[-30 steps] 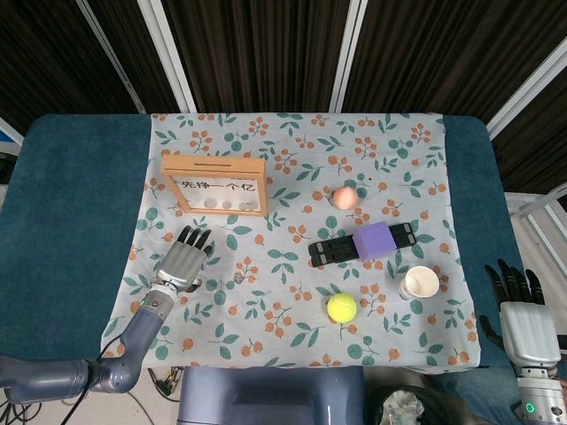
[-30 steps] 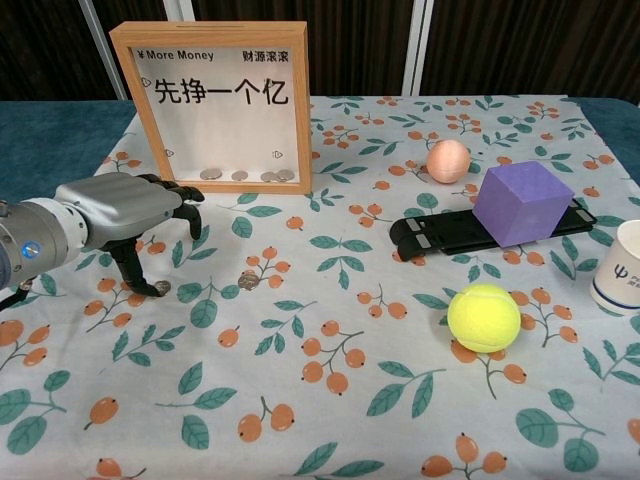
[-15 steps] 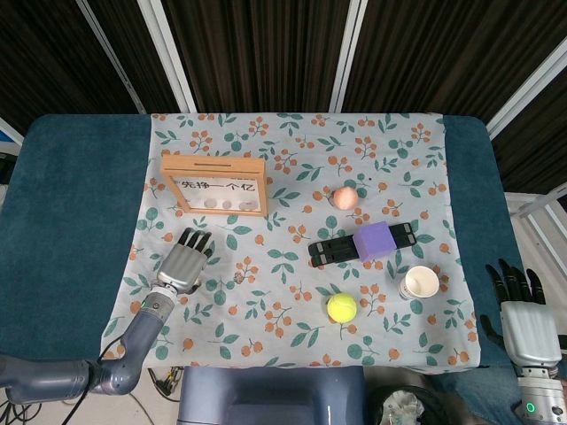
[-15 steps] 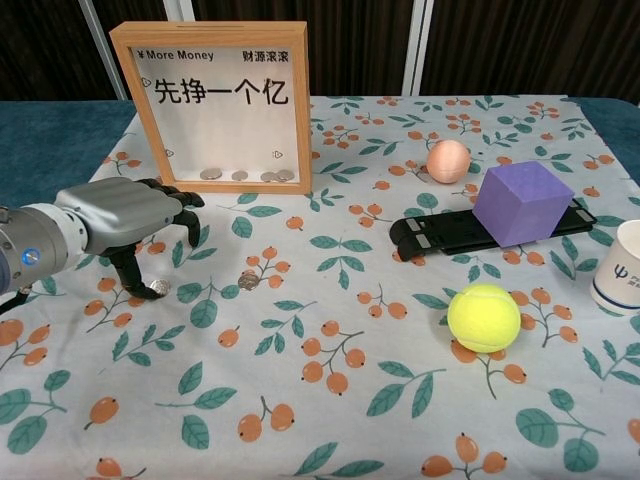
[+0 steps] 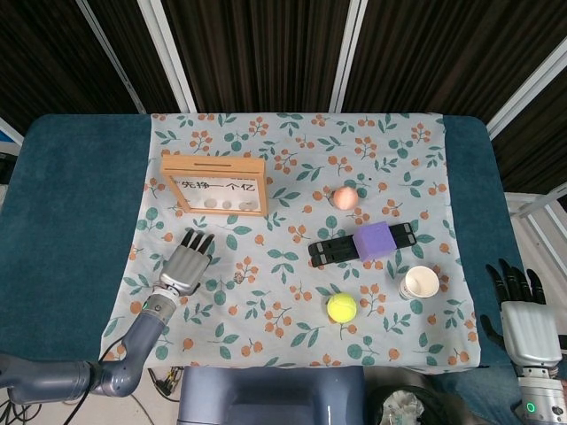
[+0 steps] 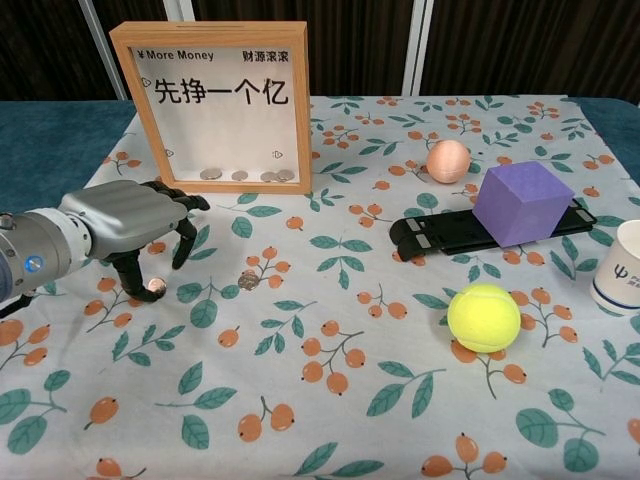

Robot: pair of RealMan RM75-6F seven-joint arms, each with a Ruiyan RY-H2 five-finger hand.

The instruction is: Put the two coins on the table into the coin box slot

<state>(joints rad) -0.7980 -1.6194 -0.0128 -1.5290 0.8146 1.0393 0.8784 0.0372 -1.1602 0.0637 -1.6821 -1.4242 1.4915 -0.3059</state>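
Left hand (image 6: 125, 222): set low over the floral tablecloth (image 5: 292, 155) in front of the coin box, palm down, fingers curled toward the cloth; a fingertip and thumb are seen at a coin (image 6: 156, 286) in the chest view, but whether the coin is pinched or merely touched cannot be told. Right hand (image 5: 524, 323): shown only in the head view, off the cloth at the table's near right corner, fingers spread and nothing held. Second coin (image 6: 247, 282): lying flat on the cloth, apart from the left hand's fingers, between that hand and the middle of the cloth. Coin box (image 6: 220, 105): a wooden frame with a clear front, standing upright at the far left of the cloth; printed lettering is carried on the front and several coins are seen resting along its bottom edge; the slot is located in the top edge. Peach-coloured ball (image 6: 448, 161): placed behind the purple cube (image 6: 522, 203). Purple cube: seated on a flat black holder (image 6: 440, 231). Yellow tennis ball (image 6: 484, 317): resting in front of the black holder. White paper cup (image 5: 419, 282): standing upright at the right side of the cloth, near the cube.
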